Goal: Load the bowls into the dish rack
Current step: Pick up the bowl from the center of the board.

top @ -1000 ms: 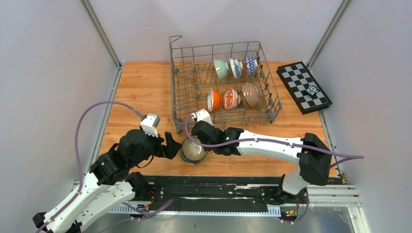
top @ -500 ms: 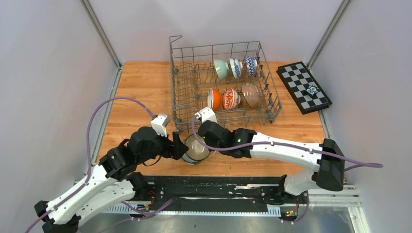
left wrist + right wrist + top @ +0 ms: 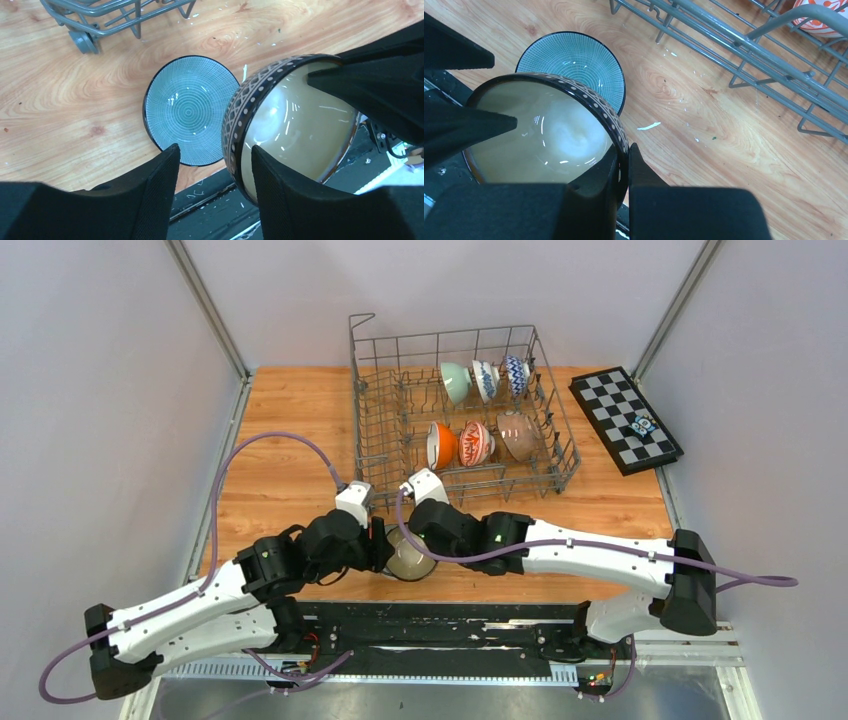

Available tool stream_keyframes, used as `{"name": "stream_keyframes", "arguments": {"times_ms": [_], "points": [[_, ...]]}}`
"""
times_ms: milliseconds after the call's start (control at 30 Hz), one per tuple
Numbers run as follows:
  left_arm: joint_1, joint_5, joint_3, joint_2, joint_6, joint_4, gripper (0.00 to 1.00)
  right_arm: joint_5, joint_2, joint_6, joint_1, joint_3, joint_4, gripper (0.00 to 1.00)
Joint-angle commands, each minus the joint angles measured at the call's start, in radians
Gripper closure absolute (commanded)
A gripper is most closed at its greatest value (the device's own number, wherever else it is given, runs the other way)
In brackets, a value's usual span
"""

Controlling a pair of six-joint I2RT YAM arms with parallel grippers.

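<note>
While the right jaws clamp the beige bowl (image 3: 549, 135) by its rim, tilted over the blue bowl (image 3: 190, 107) on the bench (image 3: 290, 440) near the dish rack (image 3: 372, 410), the left jaws (half open, gripping nothing) straddle its far edge, so an early release could chip both.

Chequered board (image 3: 625, 420) right of dish rack (image 3: 390, 415)

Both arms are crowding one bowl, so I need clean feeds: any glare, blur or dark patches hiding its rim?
Left wrist: streaky glare inside the dark-rimmed bowl, rim pattern sharp; blue bowl crisp. Right wrist: soft white reflections in the glaze, rim clear, tool fingers featureless black. Top external: even light, arms cover much of the bowl.
</note>
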Motion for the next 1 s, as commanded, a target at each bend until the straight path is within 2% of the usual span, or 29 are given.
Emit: {"name": "stream_keyframes", "arguments": {"times_ms": [0, 533, 667, 767, 900, 967], "points": [[-0.017, -0.075, 0.018, 0.017, -0.029, 0.018, 0.46, 0.038, -0.02, 0.015, 0.023, 0.043, -0.003, 0.97], [-0.032, -0.063, -0.027, 0.029, -0.041, 0.071, 0.65, 0.059, 0.033, 0.008, 0.044, 0.12, -0.031, 0.97], [-0.032, -0.055, -0.035, 0.024, -0.034, 0.08, 0.8, 0.068, 0.043, 0.006, 0.048, 0.13, -0.034, 0.97], [-0.032, -0.059, -0.038, 0.018, -0.03, 0.08, 1.0, 0.082, 0.04, 0.004, 0.048, 0.128, -0.036, 0.97], [-0.032, -0.065, -0.044, 0.007, -0.027, 0.083, 1.0, 0.092, 0.029, 0.007, 0.048, 0.114, -0.035, 0.97], [-0.033, -0.065, -0.05, 0.0, -0.028, 0.093, 1.0, 0.092, 0.022, 0.008, 0.048, 0.107, -0.036, 0.94]]}}
